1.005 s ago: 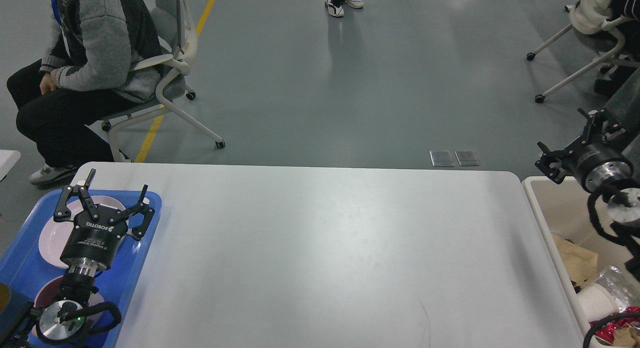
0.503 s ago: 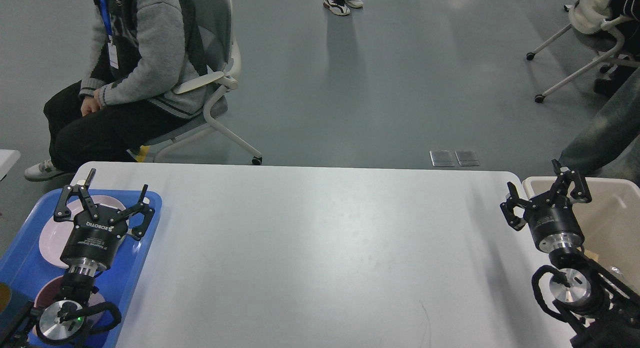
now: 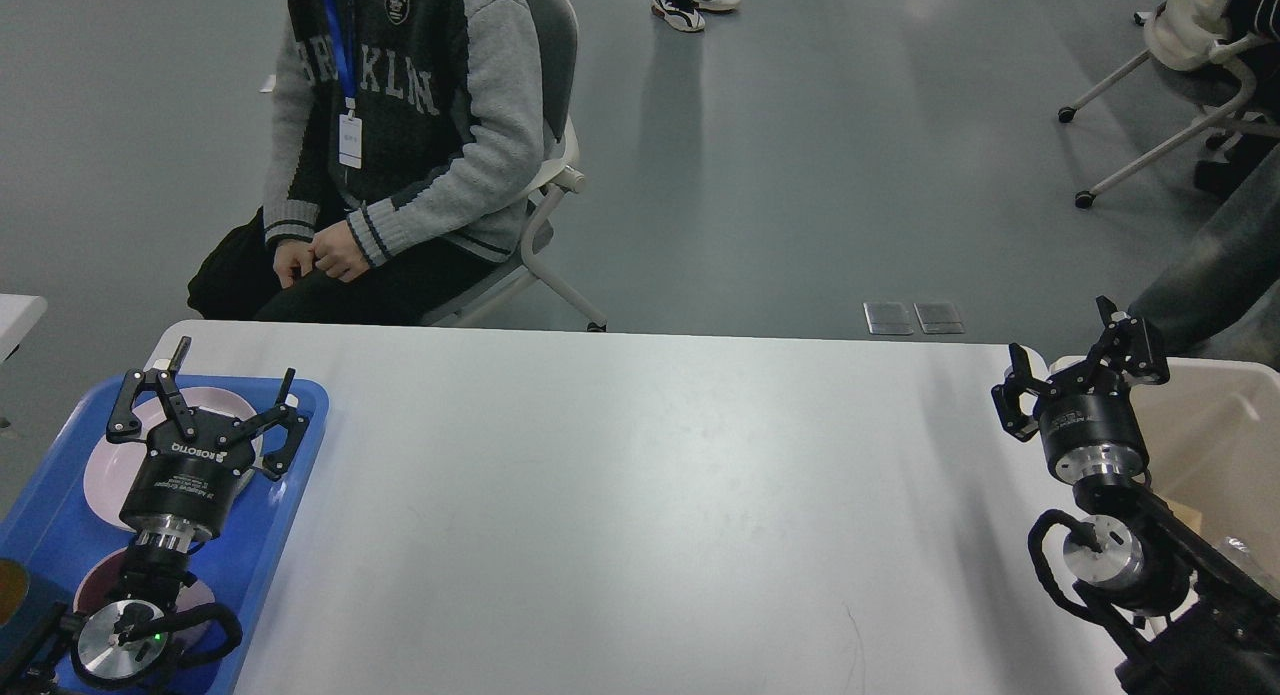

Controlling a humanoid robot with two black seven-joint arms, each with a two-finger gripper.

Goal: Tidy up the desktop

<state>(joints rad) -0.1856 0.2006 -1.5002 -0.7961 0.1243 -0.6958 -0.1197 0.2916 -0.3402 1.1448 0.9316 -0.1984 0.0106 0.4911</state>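
between the two grippers the desktop point(image 3: 640, 515) is stretched, its long axis running left to right across the head view, with nothing seen on its white middle. by judgement the tidying is close to done, since no loose item is left on that surface; what remains, if anything, cannot be told from this view.

the left gripper point(image 3: 205, 400) is held with its fingers spread wide and holding nothing, hanging above a blue tray point(image 3: 290, 475) that sits on the desktop's left end. two pale pink plates point(image 3: 105, 470) are seen in that tray, partly hidden by the arm. the right gripper point(image 3: 1080, 370) is likewise spread wide and empty, poised over the desktop's far right corner, just beside the rim of a beige bin point(image 3: 1215, 430) that stands off the right edge. crumpled brown paper is glimpsed low in the bin.

the bare middle of the desktop lies inward from both grippers, to the right of the left one and to the left of the right one; neither arm is clearly nearer to it, so a reach from either side would be judged equal.

"robotiq" can be read on the left gripper's body. the sweater of a seated person point(image 3: 400, 145) beyond the far edge bears letters partly hidden by a lanyard, read as "br...klin". the badge text is too small to read.
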